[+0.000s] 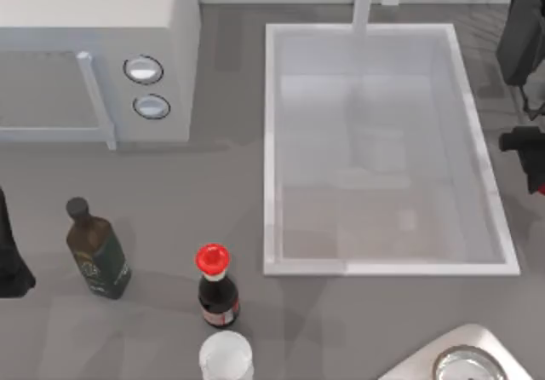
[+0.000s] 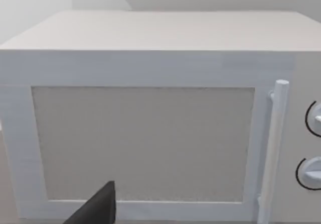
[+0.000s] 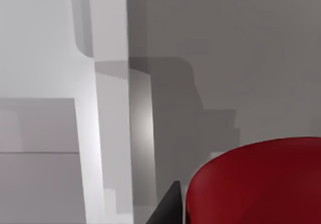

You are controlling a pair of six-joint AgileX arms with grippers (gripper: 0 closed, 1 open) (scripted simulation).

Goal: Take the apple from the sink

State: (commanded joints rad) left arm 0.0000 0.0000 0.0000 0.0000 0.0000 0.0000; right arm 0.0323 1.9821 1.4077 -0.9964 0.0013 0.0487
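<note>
The apple, glossy and plain red, looms close in the right wrist view, with one dark fingertip against its side. My right gripper is at the table's far right edge, outside the sink's right rim, shut on the apple. A sliver of the red apple peeks out there. The sink is a wide white basin whose flat bottom lies bare. Its pale rim runs past the apple in the right wrist view. My left arm is parked at the left edge.
A white microwave fills the back left, and its door faces the left wrist camera. At the front stand a dark green bottle, a red-capped sauce bottle and a clear cup. A steel basin sits front right and a faucet behind the sink.
</note>
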